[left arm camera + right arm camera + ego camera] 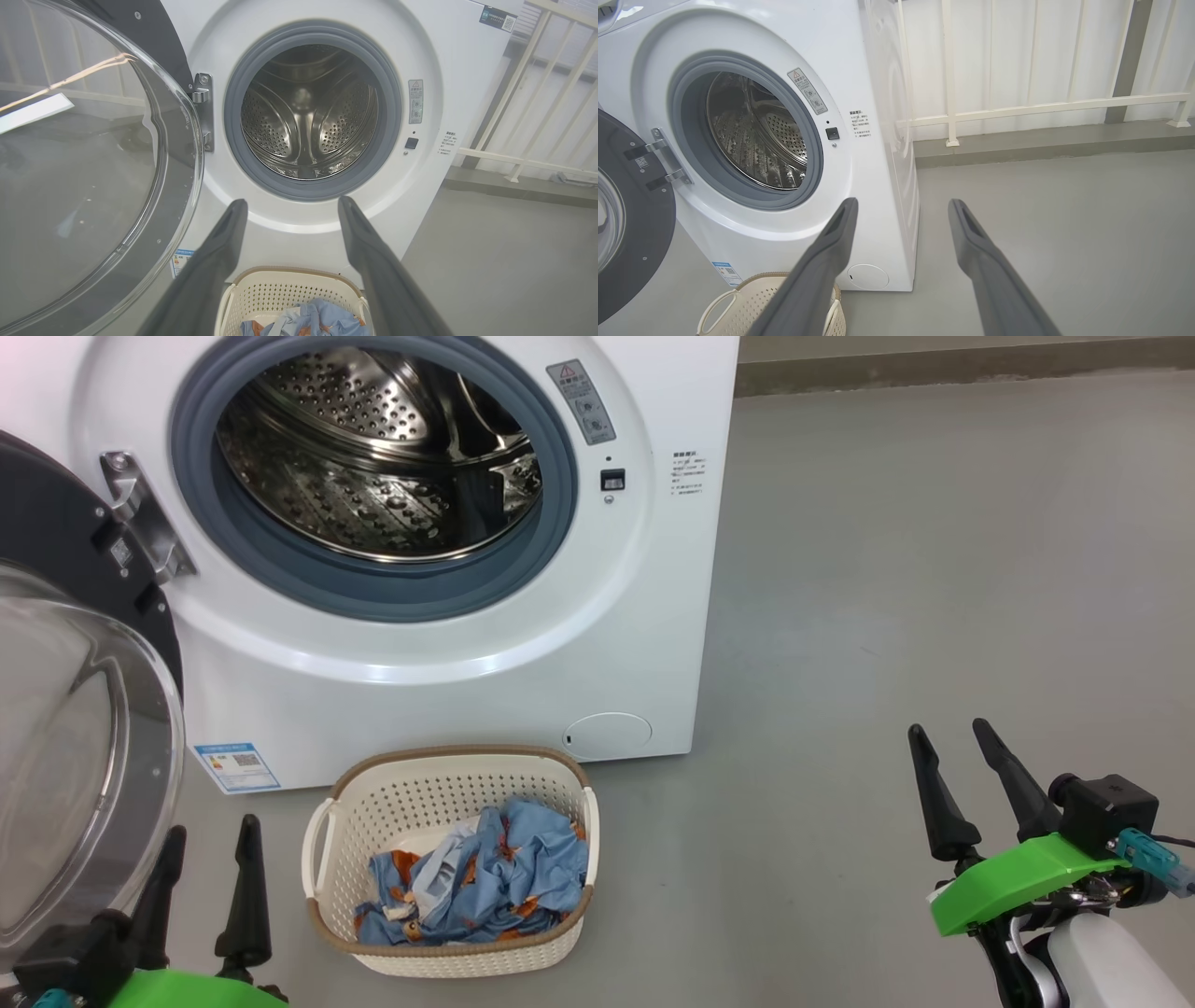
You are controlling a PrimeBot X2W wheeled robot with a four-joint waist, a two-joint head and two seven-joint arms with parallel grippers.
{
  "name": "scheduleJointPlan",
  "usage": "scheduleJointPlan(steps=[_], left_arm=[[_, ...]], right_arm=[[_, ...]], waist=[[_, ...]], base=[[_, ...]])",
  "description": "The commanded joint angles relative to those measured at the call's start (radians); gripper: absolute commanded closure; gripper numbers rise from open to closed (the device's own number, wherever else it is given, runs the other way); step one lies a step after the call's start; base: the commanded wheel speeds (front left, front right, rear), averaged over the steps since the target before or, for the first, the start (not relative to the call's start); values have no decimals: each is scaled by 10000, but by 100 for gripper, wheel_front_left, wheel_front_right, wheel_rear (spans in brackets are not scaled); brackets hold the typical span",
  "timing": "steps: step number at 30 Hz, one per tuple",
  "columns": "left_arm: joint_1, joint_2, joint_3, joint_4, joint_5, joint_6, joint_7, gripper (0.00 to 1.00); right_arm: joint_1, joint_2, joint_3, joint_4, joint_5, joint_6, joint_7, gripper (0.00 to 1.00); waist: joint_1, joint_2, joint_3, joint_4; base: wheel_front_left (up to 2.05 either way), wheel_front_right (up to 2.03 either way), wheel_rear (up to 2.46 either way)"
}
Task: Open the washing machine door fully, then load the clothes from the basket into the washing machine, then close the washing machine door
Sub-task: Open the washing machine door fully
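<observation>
Blue sticker [235, 766] on the white washing machine [672, 616] has writing too small to read. Left and right jaws are spread wide, holding nothing.

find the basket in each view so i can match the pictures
Head view: basket low centre, on the floor before the washer.
Left wrist view: basket at the bottom edge, framed by the left hand.
Right wrist view: basket at the bottom left, partly behind the right hand.
Shared landmark: the grey gasket, above the basket in all three.
</observation>
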Motion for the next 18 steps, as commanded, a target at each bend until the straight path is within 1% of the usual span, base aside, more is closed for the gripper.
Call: scheduleJointPlan(steps=[1, 18], left_arm=[[-347, 277, 457, -269, 192, -70, -135, 0], [-460, 239, 519, -28, 414, -244, -135, 0]], right_arm=[[-353, -57, 92, -272, -173, 56, -122, 0], [-345, 78, 118, -213, -238, 56, -122, 0]], waist=[[0, 0, 15, 43], [0, 0, -15, 180]], base=[[0, 0, 0], [0, 0, 0]])
